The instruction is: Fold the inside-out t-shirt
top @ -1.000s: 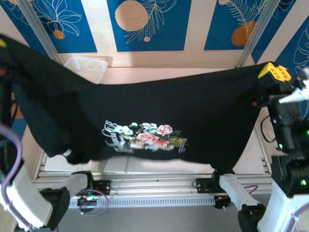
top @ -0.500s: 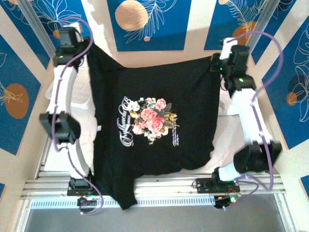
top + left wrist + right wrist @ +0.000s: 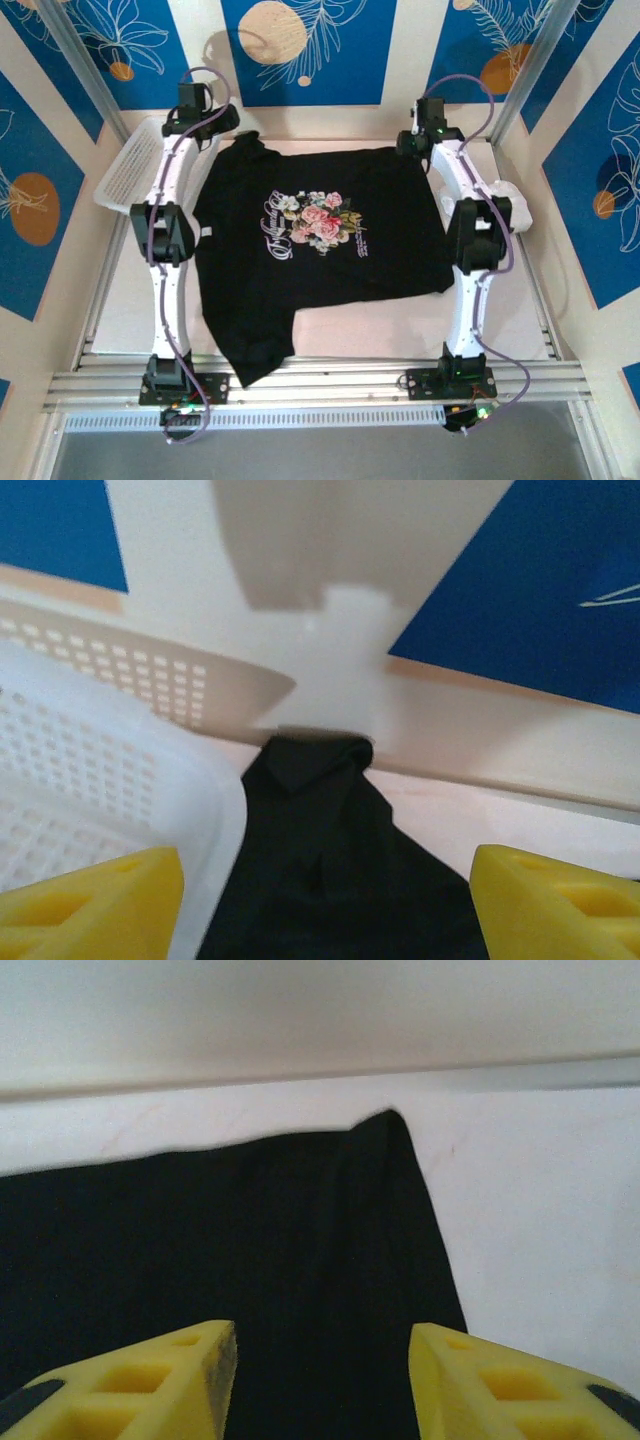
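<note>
Left gripper (image 3: 320,900), right gripper (image 3: 318,1365), jaws apart, above far corners of t-shirt (image 3: 320,265)

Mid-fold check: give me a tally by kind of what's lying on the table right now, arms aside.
Black t-shirt, floral print up: 1
White basket, far left: 1
White cloth bundle, far right: 1
Total: 3
</note>
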